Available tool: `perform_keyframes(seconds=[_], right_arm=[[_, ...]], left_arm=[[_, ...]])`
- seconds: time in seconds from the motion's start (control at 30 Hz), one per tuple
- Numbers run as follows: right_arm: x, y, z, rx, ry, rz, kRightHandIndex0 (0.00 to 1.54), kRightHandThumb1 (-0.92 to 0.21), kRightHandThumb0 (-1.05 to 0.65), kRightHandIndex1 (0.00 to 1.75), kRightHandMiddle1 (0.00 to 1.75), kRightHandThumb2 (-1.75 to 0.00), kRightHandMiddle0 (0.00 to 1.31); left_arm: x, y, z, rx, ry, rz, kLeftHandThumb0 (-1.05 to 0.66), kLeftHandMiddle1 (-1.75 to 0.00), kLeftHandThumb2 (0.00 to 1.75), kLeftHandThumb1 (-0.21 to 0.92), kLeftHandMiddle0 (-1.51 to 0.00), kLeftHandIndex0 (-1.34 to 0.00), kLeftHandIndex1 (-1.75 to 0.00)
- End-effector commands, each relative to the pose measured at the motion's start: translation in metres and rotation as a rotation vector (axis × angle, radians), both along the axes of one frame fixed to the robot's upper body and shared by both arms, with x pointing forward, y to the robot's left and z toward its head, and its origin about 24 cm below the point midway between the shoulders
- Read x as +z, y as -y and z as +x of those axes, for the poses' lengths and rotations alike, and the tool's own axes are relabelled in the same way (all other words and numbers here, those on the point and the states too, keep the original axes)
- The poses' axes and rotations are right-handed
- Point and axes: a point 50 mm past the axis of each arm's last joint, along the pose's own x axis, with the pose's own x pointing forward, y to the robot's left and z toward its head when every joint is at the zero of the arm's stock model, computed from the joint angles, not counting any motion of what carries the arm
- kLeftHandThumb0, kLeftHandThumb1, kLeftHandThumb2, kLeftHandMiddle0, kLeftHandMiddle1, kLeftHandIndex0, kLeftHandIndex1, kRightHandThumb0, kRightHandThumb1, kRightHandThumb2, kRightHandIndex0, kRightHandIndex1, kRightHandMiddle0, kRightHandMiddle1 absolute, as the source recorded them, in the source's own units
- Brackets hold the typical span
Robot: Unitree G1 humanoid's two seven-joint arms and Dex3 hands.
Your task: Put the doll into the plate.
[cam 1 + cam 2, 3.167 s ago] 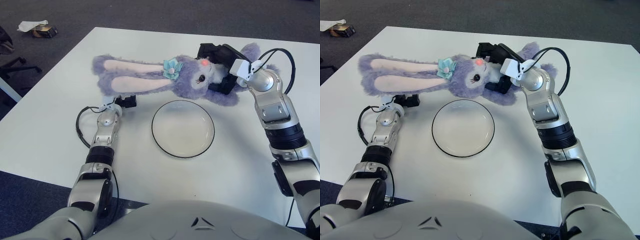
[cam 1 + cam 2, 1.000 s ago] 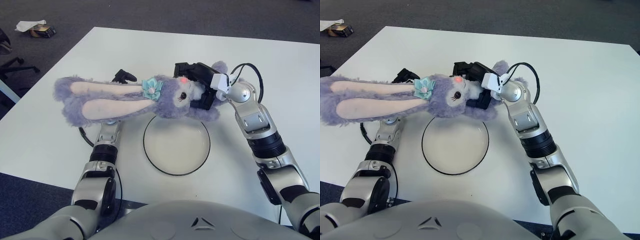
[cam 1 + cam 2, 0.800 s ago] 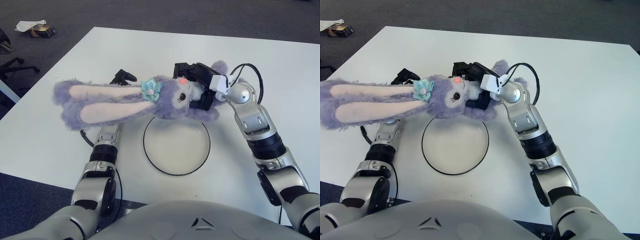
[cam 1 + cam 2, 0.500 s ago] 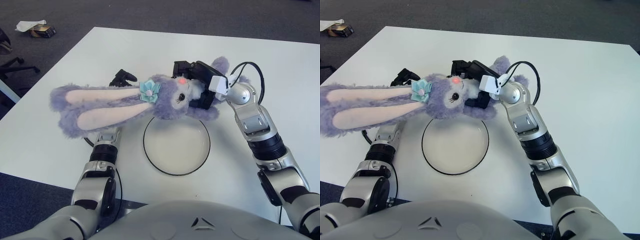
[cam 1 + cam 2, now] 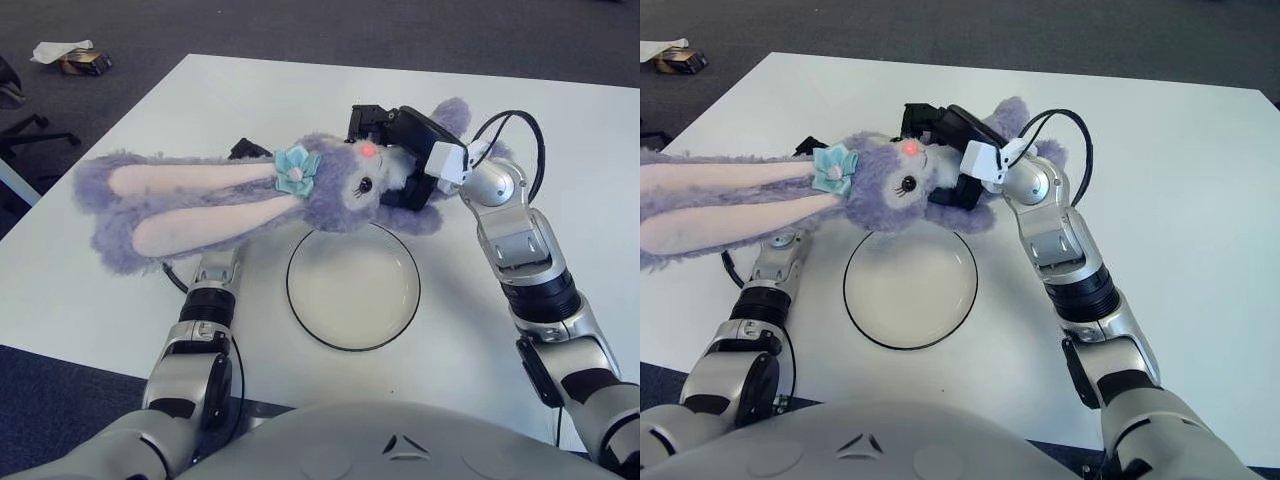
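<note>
Right hand (image 5: 395, 150) has the purple bunny doll (image 5: 330, 190) by the body, dark fingers wrapped around the plush just behind its face, and the toy is up off the white table (image 5: 560, 120). Head with the teal bow (image 5: 296, 168) points to the robot's left, and the two long pink-lined ears (image 5: 180, 205) stretch way out toward the table's left side, hanging over the left forearm. Below it sits the plate (image 5: 353, 288), a shallow round dish with a dark rim, nothing in it; the doll's head and body hover just above its far edge, not inside. Left hand (image 5: 245, 150) barely peeks out behind the ears, beyond the doll, and I cannot tell how its fingers are set. Off on the grey floor (image 5: 300, 25), far left, a small crumpled bit of litter (image 5: 70, 55).
</note>
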Motion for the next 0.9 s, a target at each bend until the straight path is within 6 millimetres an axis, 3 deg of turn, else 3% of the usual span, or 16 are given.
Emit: perform_keyframes(seconds=[0.0,0.53,0.87], right_arm=[[0.014,0.000,-0.002,0.004,0.044,0.035,0.93,0.07,0.00,1.67,1.75,-1.73,0.66],[0.030,0.001,-0.008,0.029,0.099,0.025,0.93,0.07,0.00,1.69,1.75,-1.74,0.66],[0.026,0.001,-0.013,0.070,0.020,0.051,0.92,0.07,0.00,1.70,1.75,-1.74,0.66]], left_arm=[[-0.037,-0.001,-0.017,0.005,-0.153,-0.016,-0.01,-1.75,1.44,0.22,-0.57,-0.56,-1.75],[-0.039,-0.001,-0.015,-0.002,-0.156,-0.015,-0.01,-1.75,1.43,0.23,-0.57,-0.55,-1.75],[-0.039,-0.002,-0.015,-0.003,-0.167,-0.013,-0.01,-1.75,1.43,0.22,-0.57,-0.56,-1.75]])
